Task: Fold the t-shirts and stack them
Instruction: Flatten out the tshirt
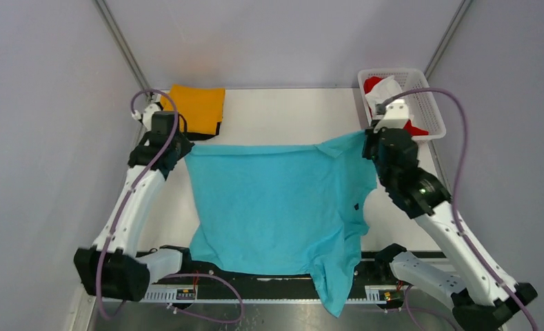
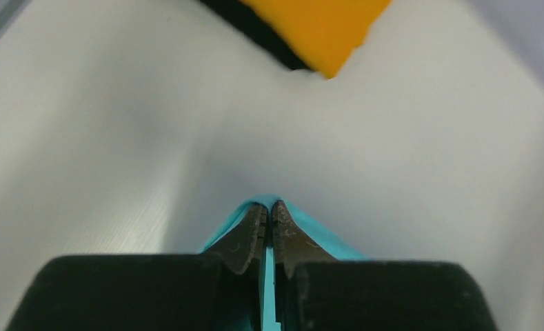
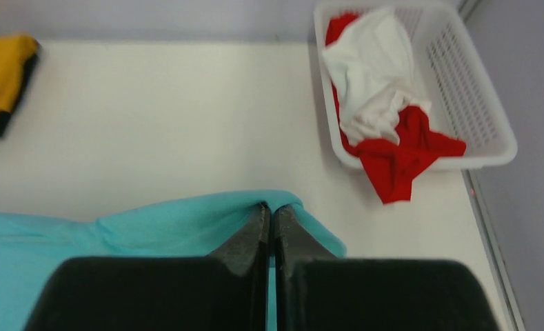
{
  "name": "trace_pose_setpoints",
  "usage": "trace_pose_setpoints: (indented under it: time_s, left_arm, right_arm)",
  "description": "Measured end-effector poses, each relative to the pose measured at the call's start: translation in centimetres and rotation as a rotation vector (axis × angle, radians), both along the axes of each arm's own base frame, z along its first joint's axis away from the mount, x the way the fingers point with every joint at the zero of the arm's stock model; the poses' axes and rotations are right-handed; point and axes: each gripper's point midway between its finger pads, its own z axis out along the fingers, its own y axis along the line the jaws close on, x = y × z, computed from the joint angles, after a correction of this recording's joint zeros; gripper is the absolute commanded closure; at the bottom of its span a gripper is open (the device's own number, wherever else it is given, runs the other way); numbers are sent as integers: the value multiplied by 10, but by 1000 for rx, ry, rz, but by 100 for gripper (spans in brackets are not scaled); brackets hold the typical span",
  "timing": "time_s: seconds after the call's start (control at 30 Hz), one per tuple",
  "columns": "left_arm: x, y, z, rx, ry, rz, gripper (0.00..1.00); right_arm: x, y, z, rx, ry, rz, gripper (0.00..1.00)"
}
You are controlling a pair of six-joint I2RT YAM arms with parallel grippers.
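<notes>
The white worktop [image 1: 276,114] fills the middle of the top view. Most of its middle is covered by the turquoise t-shirt [image 1: 269,207]. The shirt's far edge is pulled into a nearly straight line from 10 o'clock to 2 o'clock. Its body runs back toward 6 o'clock and spills over the near rail, with one part dangling lowest at about 5 o'clock.

The left arm [image 1: 134,200] reaches to the shirt's 10 o'clock corner, and the right arm [image 1: 420,193] reaches to the 2 o'clock corner. Both wrist views show the jaws pressed together on a thin fold of turquoise cloth, one corner pinched in each.

A white lattice basket [image 1: 393,71] sits at 1 o'clock. It holds a white t-shirt [image 3: 372,76] bunched over a red t-shirt [image 3: 400,158], and the red one droops over the basket's rim. At 11 o'clock, an orange t-shirt [image 1: 198,108] lies folded on a black t-shirt [image 1: 200,136], of which only a dark sliver shows.

The turquoise shirt looks light, limp and thin. It will probably sag wherever it is unsupported and slide easily on the smooth worktop. The best grip is likely at edge corners, pinching both layers and keeping the span between the two holds taut. The overhang at 6 o'clock could drag or twist a fold.
</notes>
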Motion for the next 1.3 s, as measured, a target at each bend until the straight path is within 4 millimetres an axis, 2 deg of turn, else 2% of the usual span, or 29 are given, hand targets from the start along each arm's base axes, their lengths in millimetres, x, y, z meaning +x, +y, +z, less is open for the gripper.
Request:
trace_pose_setpoints:
  time_s: [0.07, 0.13, 0.37, 0.57, 0.8, 0.97, 1.0, 1.07, 1.13, 1.17, 1.2, 1.23, 1.27, 1.3]
  left_arm:
    - [8, 6, -43, 12, 109, 29, 100]
    - [17, 11, -71, 20, 169, 54, 100]
    - [58, 18, -115, 29, 217, 87, 100]
    - [91, 16, -135, 33, 247, 85, 100]
    - [130, 10, -136, 17, 238, 78, 100]
    - [160, 6, -146, -8, 241, 94, 81]
    - [164, 5, -150, -15, 245, 100, 74]
    - [173, 4, -160, -27, 259, 110, 60]
    - [180, 2, -169, -40, 274, 121, 44]
    - [182, 1, -172, -46, 280, 122, 31]
    - [184, 0, -171, -49, 281, 119, 9]
    - [185, -1, -171, -54, 278, 116, 2]
    - [187, -2, -167, -66, 270, 120, 1]
    - [188, -3, -164, -63, 264, 111, 1]
  right_arm:
    - [13, 5, -46, -52, 83, -12, 100]
    - [20, 8, -78, -82, 141, -17, 100]
    - [57, 18, -115, -94, 204, -41, 100]
    - [83, 20, -150, -111, 293, -59, 98]
    - [117, 21, -166, -111, 332, -92, 98]
    - [143, 16, -186, -102, 374, -131, 95]
    - [149, 16, -191, -102, 385, -141, 93]
    - [169, 15, -201, -92, 409, -166, 79]
    - [193, 15, -210, -69, 433, -195, 50]
    - [209, 15, -213, -52, 448, -213, 41]
    - [219, 14, -215, -32, 456, -228, 22]
    - [230, 12, -217, -21, 469, -244, 9]
    - [239, 10, -218, -6, 478, -259, 2]
    - [242, 8, -219, 8, 487, -266, 1]
